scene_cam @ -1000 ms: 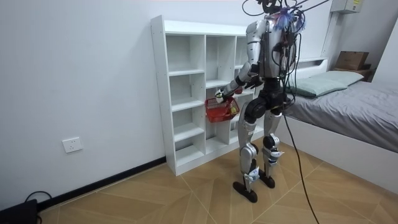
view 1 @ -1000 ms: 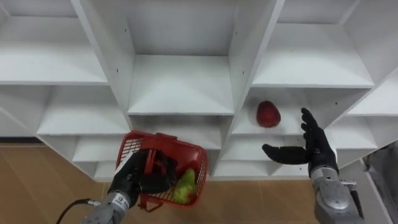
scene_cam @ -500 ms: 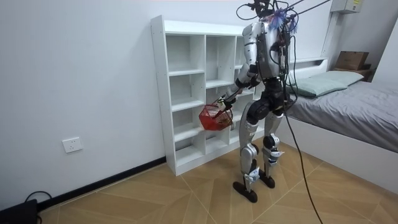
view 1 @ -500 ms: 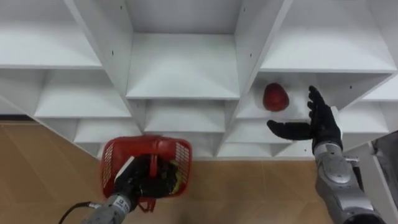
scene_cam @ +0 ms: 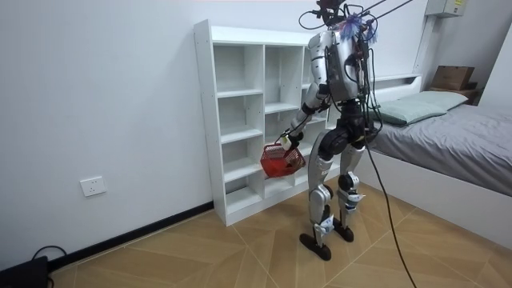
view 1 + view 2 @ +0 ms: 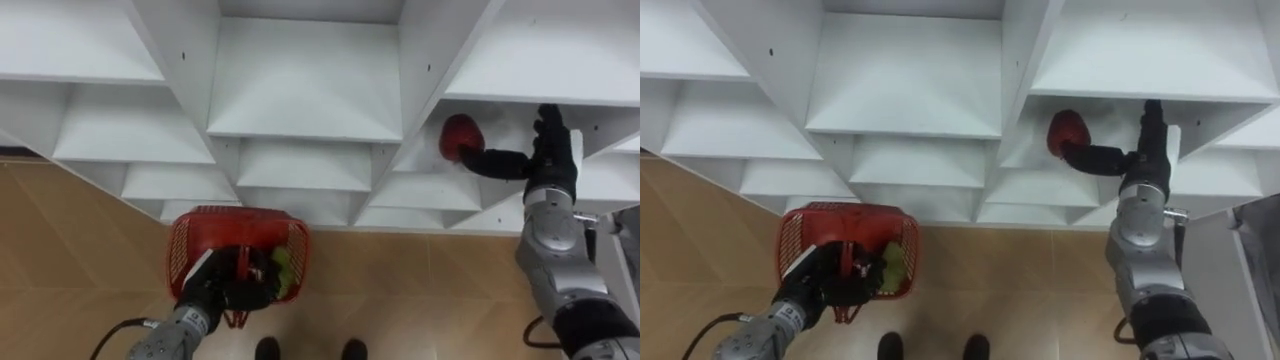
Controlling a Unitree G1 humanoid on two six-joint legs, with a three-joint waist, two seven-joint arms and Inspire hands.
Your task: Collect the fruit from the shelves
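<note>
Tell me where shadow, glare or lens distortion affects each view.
Left eye view: the closet uprights fan outward, a wide-lens effect, and the red fruit lies in a shaded compartment by the right hand. Right eye view: same fan, same shade. Room view: even light, no glare, straight closet lines.

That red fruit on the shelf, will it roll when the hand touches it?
The red fruit looks round and smooth, so a nudge from the right hand would likely roll it on the flat shelf. Its plump shape suggests a firm fruit.
</note>
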